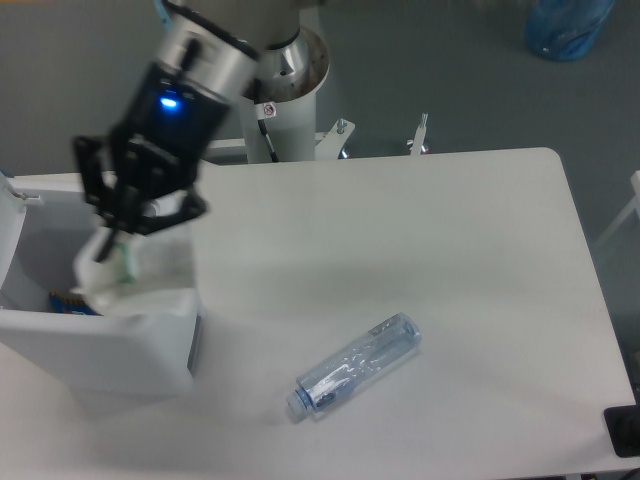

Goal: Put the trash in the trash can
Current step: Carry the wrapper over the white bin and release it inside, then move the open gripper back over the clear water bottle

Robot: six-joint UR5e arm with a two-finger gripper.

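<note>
**Trash: wrapper over the bin, bottle out on the table**

Wrapper (105, 265) hanging crumpled and whitish beneath the pincer (118, 232), over the open mouth of the bin (120, 350). Pinched, it seems, between the black fingers (105, 190), though the contact itself sits in a blur. Lower folds resting on or just above the bin's near rim; cannot tell which.

Bin at the table's left edge, white and boxy, cut off by the left border. Inside, a dark blue scrap (68, 300) showing low against the near wall, too small to identify. Rest of the interior hidden behind the wrapper and the near wall.

Bottle (355, 367) lying on its side on the table (420, 230), clear and slightly crushed, cap end toward the lower left. Well apart from the pincer, off to the right and nearer the front edge, touching nothing else.

Arm blurred, blue light glowing on the wrist (168, 100). Blue object (565, 25) on the floor at top right, cropped.
</note>
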